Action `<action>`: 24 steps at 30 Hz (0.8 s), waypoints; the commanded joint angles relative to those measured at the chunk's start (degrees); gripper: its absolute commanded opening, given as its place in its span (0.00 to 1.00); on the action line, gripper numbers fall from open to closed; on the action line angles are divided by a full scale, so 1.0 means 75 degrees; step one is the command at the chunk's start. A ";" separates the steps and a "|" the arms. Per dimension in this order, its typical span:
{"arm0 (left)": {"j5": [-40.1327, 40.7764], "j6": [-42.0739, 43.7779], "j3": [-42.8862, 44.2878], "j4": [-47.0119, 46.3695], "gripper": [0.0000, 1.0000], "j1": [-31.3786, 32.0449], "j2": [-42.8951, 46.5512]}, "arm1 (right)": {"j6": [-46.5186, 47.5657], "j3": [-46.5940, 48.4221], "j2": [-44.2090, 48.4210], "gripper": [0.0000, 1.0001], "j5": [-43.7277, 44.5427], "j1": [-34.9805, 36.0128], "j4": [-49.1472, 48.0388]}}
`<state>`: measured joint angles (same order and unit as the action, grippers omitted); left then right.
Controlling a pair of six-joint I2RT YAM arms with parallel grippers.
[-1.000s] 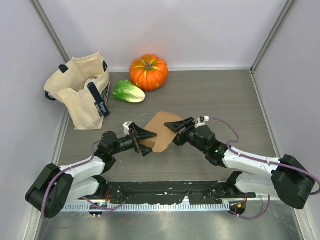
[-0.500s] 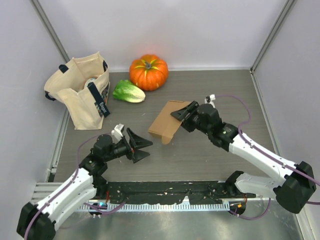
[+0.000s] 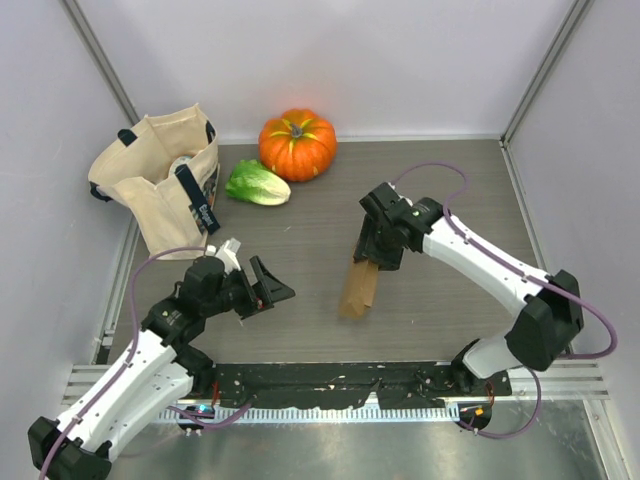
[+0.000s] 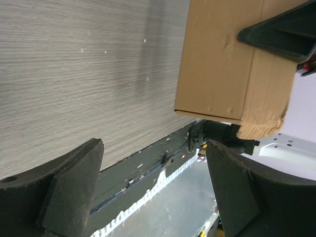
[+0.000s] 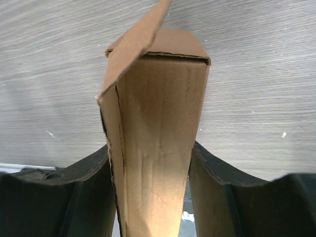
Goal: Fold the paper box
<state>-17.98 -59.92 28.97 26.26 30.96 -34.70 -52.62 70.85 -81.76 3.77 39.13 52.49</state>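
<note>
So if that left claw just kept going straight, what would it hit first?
Most likely the paper box the right gripper holds upright; the open left gripper aims roughly at it, though depth is unclear.

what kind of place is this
Probably a robot lab test cell: a table walled by plain white panels, a left arm and right arm bolted at its edge, props like a pumpkin and tote bag.

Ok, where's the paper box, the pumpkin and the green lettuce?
paper box (image 3: 358, 290), top external view, its flat brown side.
pumpkin (image 3: 297, 150), top external view, its orange skin below the stem.
lettuce (image 3: 257, 184), top external view, the middle of its leaves.
</note>
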 commanded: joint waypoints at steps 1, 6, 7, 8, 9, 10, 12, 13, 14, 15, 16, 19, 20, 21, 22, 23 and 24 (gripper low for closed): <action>-0.0051 0.0607 0.0052 -0.0125 0.89 0.0009 -0.0049 | 0.0512 0.0877 -0.0594 0.48 0.0375 -0.0027 0.1450; -0.0333 0.0747 -0.0066 -0.0325 0.86 0.0009 -0.0155 | -0.0084 0.0550 -0.1110 0.49 0.0458 0.0102 0.0831; -0.0345 0.0759 -0.0112 -0.0349 0.86 0.0020 -0.0155 | -0.0167 0.0538 -0.1215 0.49 0.0528 0.0160 0.0656; -0.0403 0.0759 -0.0136 -0.0349 0.86 0.0009 -0.0143 | -0.0214 0.0538 -0.1298 0.49 0.0575 0.0289 0.0480; -0.0427 0.0771 -0.0159 -0.0372 0.85 0.0009 -0.0108 | -0.0214 0.0631 -0.1414 0.50 0.0668 0.0348 0.0420; -0.0462 0.0771 -0.0218 -0.0419 0.85 0.0020 -0.0096 | -0.0226 0.0713 -0.1717 0.50 0.0762 0.0395 0.0419; -0.0521 0.0759 -0.0253 -0.0443 0.82 0.0020 -0.0061 | -0.0121 0.0877 -0.1942 0.52 0.0926 0.0430 0.0396; -0.0521 0.0817 -0.0253 -0.0443 0.78 0.0009 -0.0061 | -0.0109 0.0878 -0.2013 0.54 0.0939 0.0430 0.0315; -0.0544 0.0852 -0.0265 -0.0443 0.77 0.0009 -0.0073 | -0.0074 0.0843 -0.2048 0.61 0.0927 0.0430 0.0256; -0.0579 0.0888 -0.0265 -0.0454 0.77 0.0020 -0.0084 | 0.0019 0.0842 -0.2083 0.65 0.0915 0.0430 0.0221; -0.0614 0.0911 -0.0265 -0.0466 0.77 0.0020 -0.0189 | 0.0066 0.0854 -0.2165 0.67 0.0904 0.0430 0.0197; -0.0755 0.0900 -0.0370 -0.0711 0.73 0.0090 -0.0330 | 0.0323 0.0959 -0.2166 0.74 0.0693 0.0430 0.0080; -0.0779 0.0830 -0.0417 -0.0805 0.72 0.0160 -0.0400 | 0.0452 0.1064 -0.2026 0.76 0.0681 0.0442 0.0022; -0.0814 0.0794 -0.0452 -0.0911 0.71 0.0231 -0.0436 | 0.0581 0.1146 -0.1874 0.77 0.0727 0.0454 0.0009; -0.0802 0.0759 -0.0487 -0.1062 0.69 0.0313 -0.0471 | 0.0977 0.1217 -0.1687 0.78 0.0995 0.0465 -0.0037; -0.0756 0.0736 -0.0499 -0.1134 0.68 0.0557 -0.0552 | 0.1236 0.1299 -0.1140 0.80 0.1102 0.0466 -0.0119; -0.0639 0.0724 -0.0523 -0.1169 0.65 0.0710 -0.0565 | 0.1459 0.1346 -0.0868 0.87 0.1230 0.0442 -0.0247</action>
<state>-22.11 -54.81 25.76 22.65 32.84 -38.17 -48.86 76.53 -98.28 8.82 42.41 54.04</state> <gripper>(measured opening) 0.683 0.792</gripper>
